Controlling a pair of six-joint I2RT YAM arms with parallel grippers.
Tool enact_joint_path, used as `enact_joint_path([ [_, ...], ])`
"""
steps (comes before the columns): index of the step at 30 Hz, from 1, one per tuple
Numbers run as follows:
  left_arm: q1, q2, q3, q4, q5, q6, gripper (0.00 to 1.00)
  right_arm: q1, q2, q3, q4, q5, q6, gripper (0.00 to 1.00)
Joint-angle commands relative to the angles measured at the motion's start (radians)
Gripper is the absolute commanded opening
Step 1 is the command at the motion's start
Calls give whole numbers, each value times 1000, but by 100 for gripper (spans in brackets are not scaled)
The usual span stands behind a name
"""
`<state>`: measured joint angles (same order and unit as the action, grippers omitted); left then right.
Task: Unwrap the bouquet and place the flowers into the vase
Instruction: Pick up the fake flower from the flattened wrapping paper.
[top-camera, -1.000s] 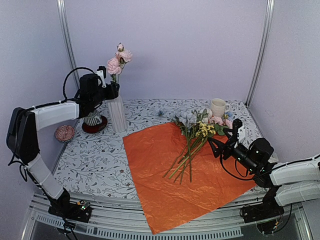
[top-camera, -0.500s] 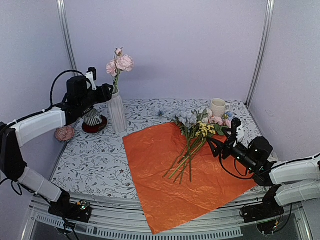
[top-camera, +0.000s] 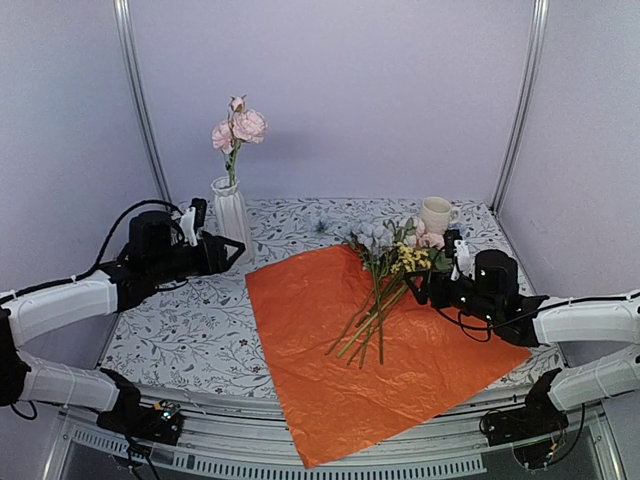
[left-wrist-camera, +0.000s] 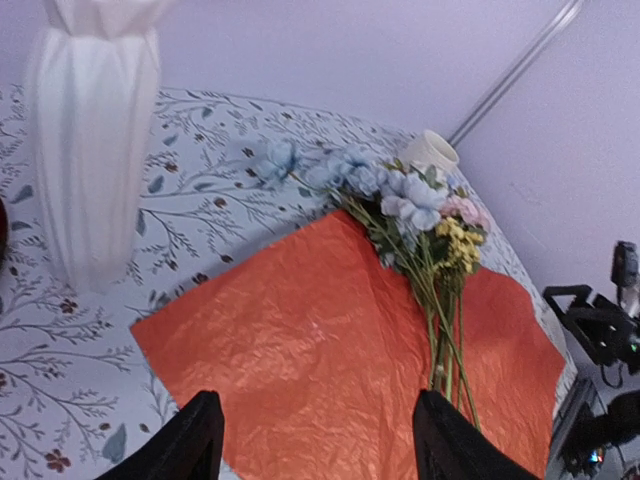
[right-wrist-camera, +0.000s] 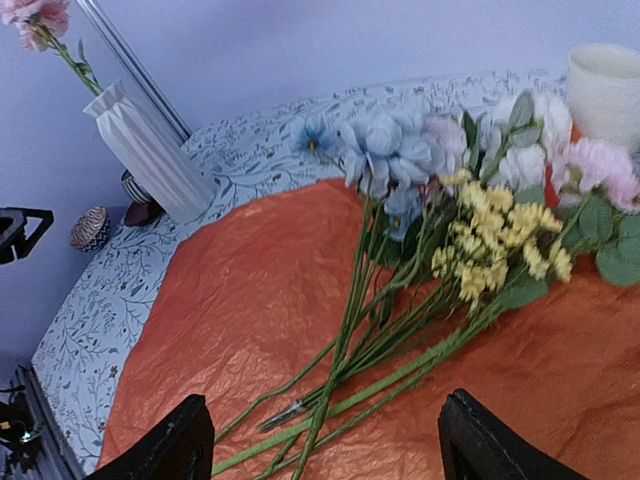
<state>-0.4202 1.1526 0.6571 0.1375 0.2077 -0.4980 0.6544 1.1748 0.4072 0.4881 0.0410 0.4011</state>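
Top external view: the white ribbed vase (top-camera: 229, 205) stands upright at the far left of the floral-patterned table (top-camera: 190, 320), a pink-flowered stem (top-camera: 240, 125) rising vertically from its mouth. The remaining flowers (top-camera: 385, 280) lie loose on the flattened orange paper (top-camera: 350, 350). Their long axis runs from the blooms at the far right, beside the cream mug (top-camera: 435, 214), to the stem ends nearer the arms and slightly left. The left gripper (top-camera: 236, 255) hovers low, near the vase, aimed right. The right gripper (top-camera: 418, 288) sits just right of the stems, aimed left. Left wrist view: the left gripper's (left-wrist-camera: 320, 440) jaws stand wide apart with nothing between them. The vase (left-wrist-camera: 95, 150) is cropped at the neck, so its pink stem is out of frame. The paper (left-wrist-camera: 300, 340), flowers (left-wrist-camera: 430, 260) and mug (left-wrist-camera: 428, 152) lie ahead, and the right gripper (left-wrist-camera: 590, 320) shows at the right edge. Right wrist view: the right gripper's (right-wrist-camera: 330, 440) jaws are likewise wide and empty, the green stems fanning toward them. Blue, yellow and pink blooms (right-wrist-camera: 440, 250) point away, toward the mug (right-wrist-camera: 605, 85). Only here do the vase (right-wrist-camera: 150, 155) and a striped cup (right-wrist-camera: 135, 188) behind it appear together.
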Motion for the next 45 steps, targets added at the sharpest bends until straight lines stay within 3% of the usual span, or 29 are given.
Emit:
enact_joint_path([
  [1,-63,-41,-75,53,83,1,66,3,77,103,-208,-145,146,74],
  [6,-87,-83,-185,261,130,-27,64,4,206,229,-328,-253,176,54],
  [10,-96,-72,-185,297,182,-11,64,27,283,298,-383,-236,183,47],
  [20,-107,-115,-205,295,205,29,64,88,503,470,-549,-159,178,40],
  [22,-108,-126,-209,294,197,35,64,93,532,490,-567,-149,176,34],
  [33,-109,-132,-203,284,187,44,64,101,578,522,-599,-81,185,31],
  [45,-109,-133,-189,266,187,39,64,101,637,571,-600,-99,170,21],
])
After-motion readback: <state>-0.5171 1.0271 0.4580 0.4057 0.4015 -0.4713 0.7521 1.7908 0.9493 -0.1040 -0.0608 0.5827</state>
